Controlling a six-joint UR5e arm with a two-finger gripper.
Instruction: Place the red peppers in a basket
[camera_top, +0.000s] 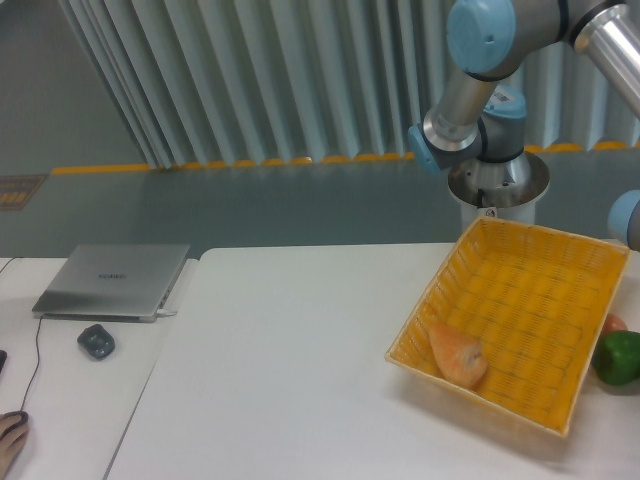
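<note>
Grey room behind our white worktop (300, 350)
We see pale vertical blinds (260, 80), grey floor (250, 205) with a yellow-striped line (200, 164).
</note>
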